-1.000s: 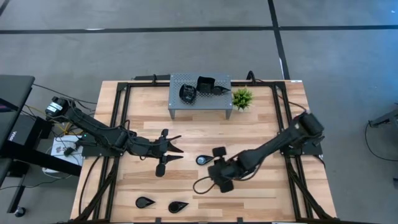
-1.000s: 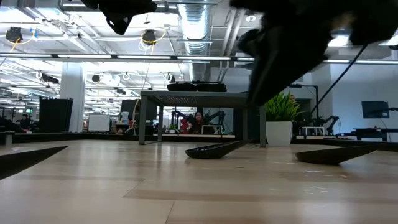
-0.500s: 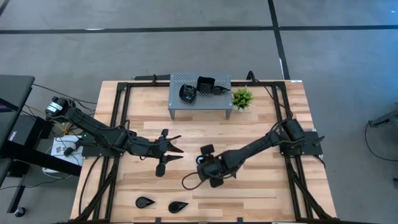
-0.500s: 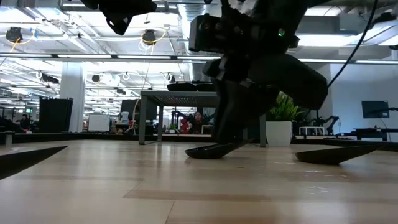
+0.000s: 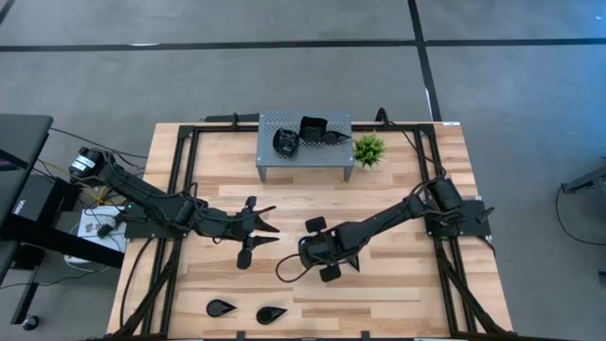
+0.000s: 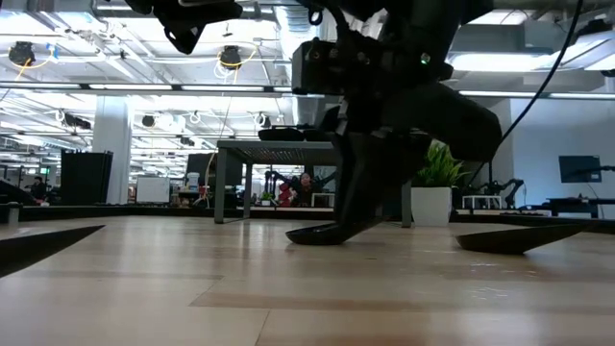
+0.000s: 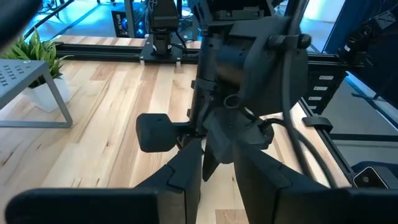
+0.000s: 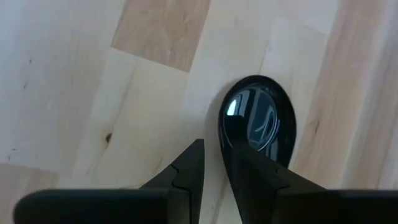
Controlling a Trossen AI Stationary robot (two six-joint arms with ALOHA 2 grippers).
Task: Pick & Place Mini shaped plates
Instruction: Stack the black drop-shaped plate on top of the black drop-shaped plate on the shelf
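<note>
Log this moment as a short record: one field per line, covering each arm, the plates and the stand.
right gripper: low over the table's middle, jaws open and straddling the rim of a teardrop plate, not yet closed on it
left gripper: waiting left of centre, jaws open, holding nothing
loose plates: two more teardrop dishes near the table's front edge
stand: grey perforated shelf at the back, several black plates on top
plant: beside the stand's right end

Bright, even light falls from the ceiling strip lights (image 6: 144, 86), so the wooden table (image 5: 398, 199) shows only faint, soft shadows under the arms. A white glare spot sits on the glossy dish (image 8: 257, 121). Up close, the dark fingers (image 7: 180, 171) look soft and unfocused.
</note>
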